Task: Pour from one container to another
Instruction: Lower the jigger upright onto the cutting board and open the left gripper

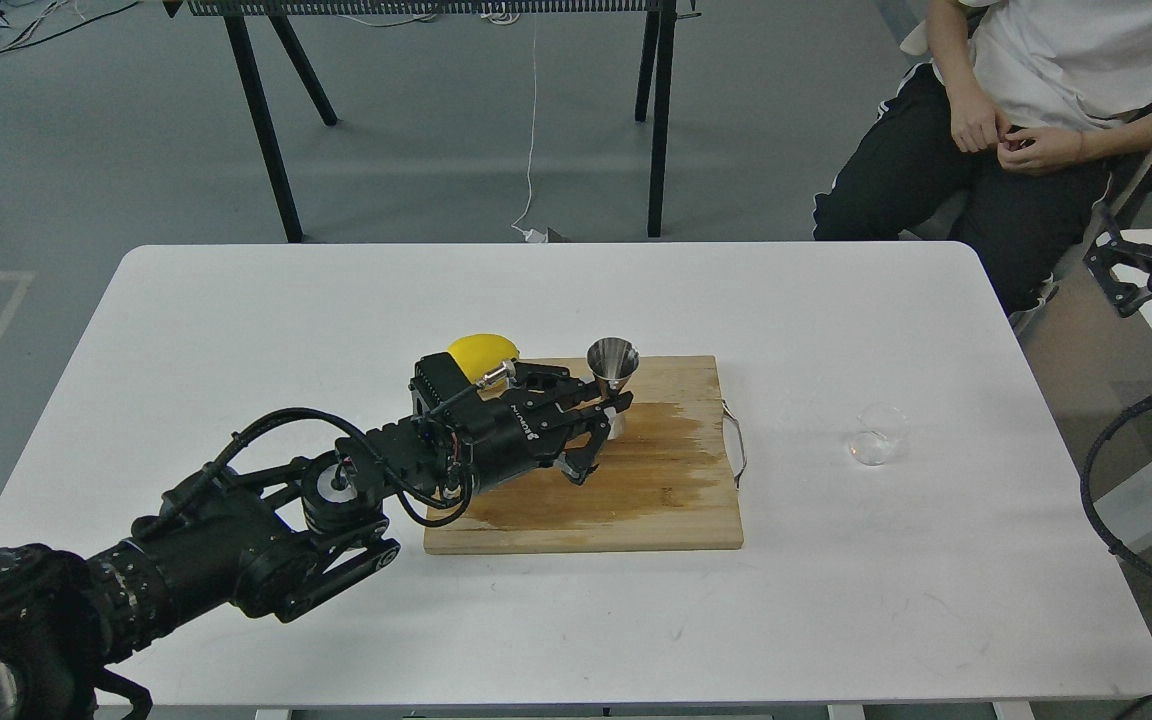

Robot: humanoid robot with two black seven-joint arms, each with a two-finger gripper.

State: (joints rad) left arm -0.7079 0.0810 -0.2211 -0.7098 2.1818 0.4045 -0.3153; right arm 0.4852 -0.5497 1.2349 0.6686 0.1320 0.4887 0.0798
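My left gripper (pixel 608 412) is shut on the shiny steel jigger (pixel 613 366), holding it upright over the wooden cutting board (pixel 636 500), its open cone facing up. The clear glass cup (pixel 879 434) stands alone on the white table to the right of the board, well apart from the jigger. My right arm sits off the table's right edge; its gripper (pixel 1126 270) shows only as a dark part at the frame's edge, fingers not distinguishable.
A yellow lemon (pixel 482 352) lies at the board's far left corner, partly hidden behind my left arm. The board has a metal handle (pixel 736 445) on its right side. A seated person (pixel 1016 90) is beyond the table's far right corner.
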